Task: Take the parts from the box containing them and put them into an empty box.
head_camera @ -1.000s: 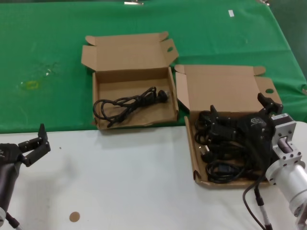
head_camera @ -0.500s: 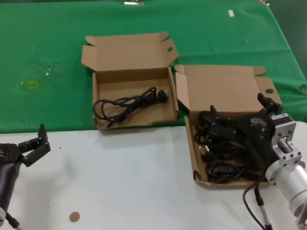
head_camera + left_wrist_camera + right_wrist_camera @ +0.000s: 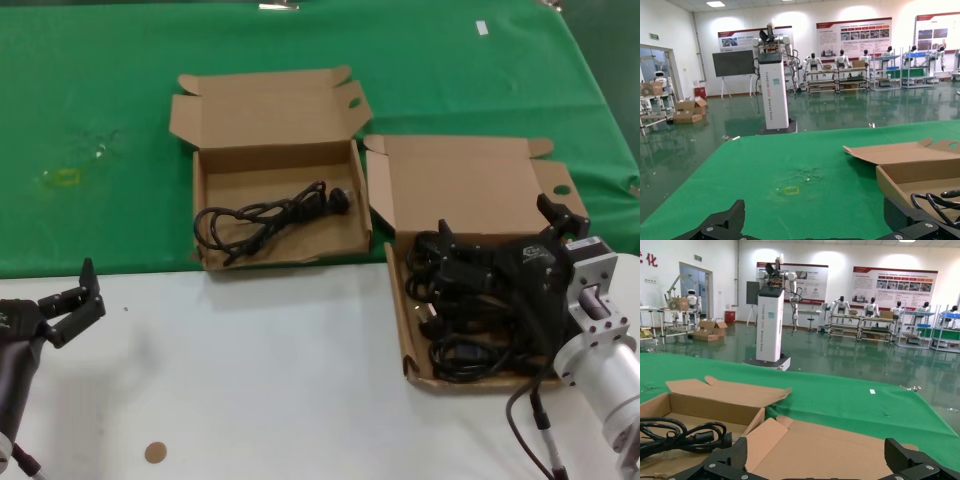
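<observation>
The box containing the parts (image 3: 460, 185) lies at the right, lid open, with a pile of several black power cables (image 3: 462, 335) inside. My right gripper (image 3: 497, 228) hovers over that pile, open and empty; its wrist view shows wide-apart jaws (image 3: 819, 455) above the box lid (image 3: 840, 445). The other box (image 3: 265, 105) sits to its left on the green cloth and holds one coiled black cable (image 3: 270, 215), also in the right wrist view (image 3: 680, 436). My left gripper (image 3: 82, 295) is open and empty above the white table at the front left, wide apart in its wrist view (image 3: 817, 222).
A green cloth (image 3: 100, 120) covers the far half of the table, the near half is white (image 3: 260, 380). A small brown disc (image 3: 154, 452) lies on the white part near the front left. The left box's corner shows in the left wrist view (image 3: 920, 172).
</observation>
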